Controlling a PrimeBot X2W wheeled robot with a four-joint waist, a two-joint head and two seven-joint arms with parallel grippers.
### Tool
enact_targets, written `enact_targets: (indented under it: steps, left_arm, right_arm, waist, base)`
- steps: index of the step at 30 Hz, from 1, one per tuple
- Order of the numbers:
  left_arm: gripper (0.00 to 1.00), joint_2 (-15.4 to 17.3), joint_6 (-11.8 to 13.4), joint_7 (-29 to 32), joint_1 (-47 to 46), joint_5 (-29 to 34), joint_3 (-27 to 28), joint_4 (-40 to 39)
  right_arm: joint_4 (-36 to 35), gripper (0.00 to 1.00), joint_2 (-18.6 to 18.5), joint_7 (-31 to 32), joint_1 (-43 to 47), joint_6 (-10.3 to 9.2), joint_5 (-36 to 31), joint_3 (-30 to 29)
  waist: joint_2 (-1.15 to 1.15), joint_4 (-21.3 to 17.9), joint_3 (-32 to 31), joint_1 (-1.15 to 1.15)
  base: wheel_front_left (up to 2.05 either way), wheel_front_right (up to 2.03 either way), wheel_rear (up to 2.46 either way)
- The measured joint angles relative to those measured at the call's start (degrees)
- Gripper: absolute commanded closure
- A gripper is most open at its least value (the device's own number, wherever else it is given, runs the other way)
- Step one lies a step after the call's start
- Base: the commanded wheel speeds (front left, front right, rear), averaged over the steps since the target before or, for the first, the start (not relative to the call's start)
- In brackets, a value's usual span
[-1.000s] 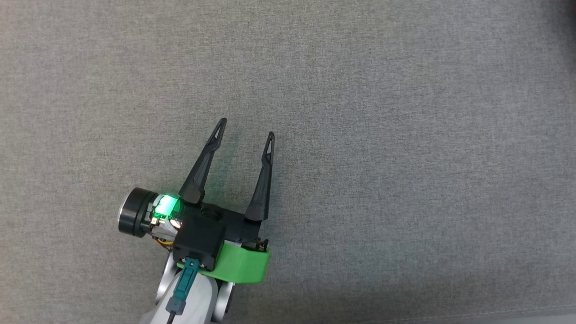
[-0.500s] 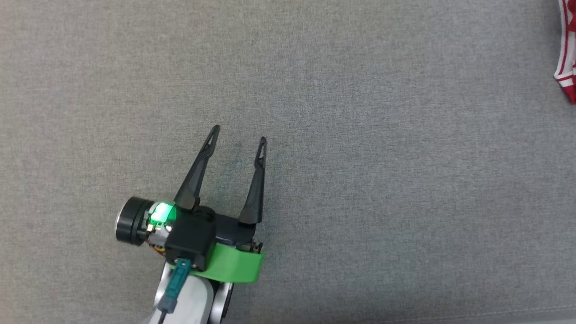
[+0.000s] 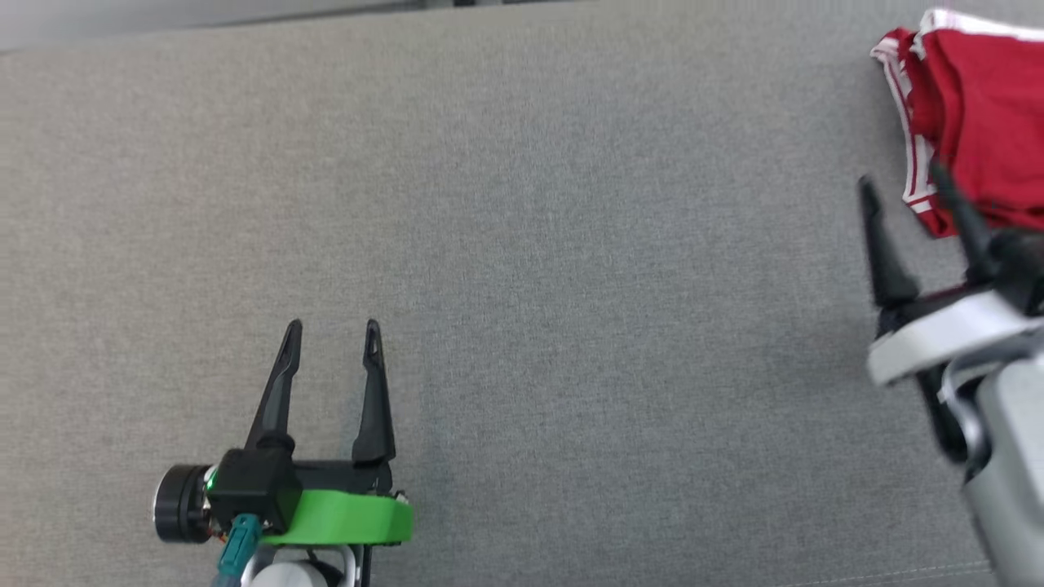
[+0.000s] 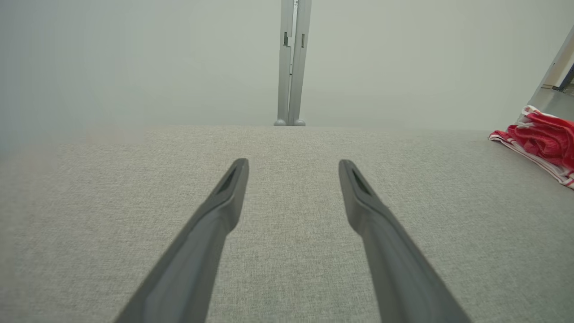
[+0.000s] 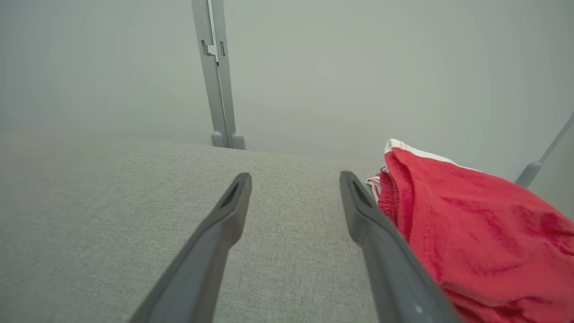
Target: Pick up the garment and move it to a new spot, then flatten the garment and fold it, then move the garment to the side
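Note:
The garment (image 3: 979, 114) is red cloth with white stripes along its hems, lying folded at the far right of the grey fabric surface (image 3: 571, 244); it also appears as the garment (image 4: 542, 139) at the right edge of the left wrist view and the garment (image 5: 475, 237) at the right of the right wrist view. My right gripper (image 3: 901, 183) stands open just before the garment's near-left edge, nothing between its fingers; the right gripper (image 5: 296, 184) has the cloth beside its right finger. My left gripper (image 3: 333, 326) is open at the lower left, far from the cloth; the left gripper (image 4: 293, 166) holds nothing.
A pale wall with an upright grey post (image 4: 291, 63) rises behind the surface's far edge. A slanted grey bar (image 5: 538, 161) stands at the far right. A seam (image 3: 897, 575) runs along the surface's near edge.
The head camera has swung, bringing the garment and the right gripper into view at the right. The left gripper now shows lower and further left in the picture, still open.

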Motion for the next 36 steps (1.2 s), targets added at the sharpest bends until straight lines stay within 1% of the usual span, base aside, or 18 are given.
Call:
enact_targets:
  steps: [3, 6, 7, 11, 14, 18, 23, 28, 36]
  left_arm:
    - [0.0, 0.0, 0.0, 0.0, 1.9, 0.1, 1.0, -0.9]
    - [0.0, 0.0, -0.5, 0.0, 4.4, 0.7, 1.8, -0.9]
    - [0.0, 0.0, -0.5, 0.0, 5.5, 0.6, 2.3, -0.6]
    - [0.0, 0.0, -1.1, 0.0, 8.1, 0.4, 3.5, 0.1]
    - [0.0, 0.0, -1.5, 0.0, 10.0, 0.4, 3.9, 0.3]
    - [0.0, 0.0, -2.0, 0.0, 11.6, 0.8, 4.2, 0.1]
    - [0.0, 0.0, -2.1, 0.0, 12.5, 1.6, 3.8, -0.7]
    - [0.0, 0.0, -2.0, 0.0, 12.9, 1.6, 3.5, -0.7]
    - [0.0, 0.0, -2.0, 0.0, 13.2, 1.4, 3.6, -0.4]
  right_arm:
    - [-2.8, 0.0, 5.3, 0.0, 6.1, 0.01, -3.3, -2.6]
    - [-6.5, 0.0, 9.4, 0.0, 11.5, 0.0, -5.9, -4.6]
    - [-7.8, 0.0, 10.5, 0.0, 13.3, -0.02, -7.0, -4.5]
    - [-12.4, 0.0, 13.7, 0.0, 19.4, 0.01, -10.4, -5.3]
    - [-15.7, 0.0, 15.3, 0.0, 23.2, 0.01, -11.8, -5.6]
    - [-16.3, 0.0, 15.6, 0.0, 26.2, 0.01, -12.4, -3.3]
    - [-14.9, 0.0, 15.3, 0.0, 26.5, 0.01, -12.1, -1.3]
    - [-13.9, 0.0, 15.2, 0.0, 27.2, 0.0, -12.0, -1.1]
    - [-13.3, 0.0, 15.3, 0.0, 27.7, 0.01, -11.9, -1.0]
  waist:
    - [0.0, 0.0, -2.6, 0.0]
    - [0.0, 0.0, -5.2, 0.0]
    - [0.0, 0.0, -6.0, 0.0]
    - [0.0, 0.1, -9.4, 0.0]
    - [0.0, 0.0, -11.7, 0.0]
    - [0.0, -0.3, -14.4, 0.0]
    - [0.0, -1.2, -16.6, 0.0]
    - [0.0, -1.4, -18.1, 0.0]
    - [0.0, -0.6, -19.0, 0.0]
  base:
    - [0.0, 0.0, 0.0]
    - [0.0, 0.0, 0.0]
    - [0.0, 0.0, 0.0]
    - [0.0, 0.0, 0.0]
    - [0.0, 0.0, 0.0]
    - [0.0, 0.0, 0.0]
    - [0.0, 0.0, 0.0]
    - [0.0, 0.0, 0.0]
    - [0.0, 0.0, 0.0]
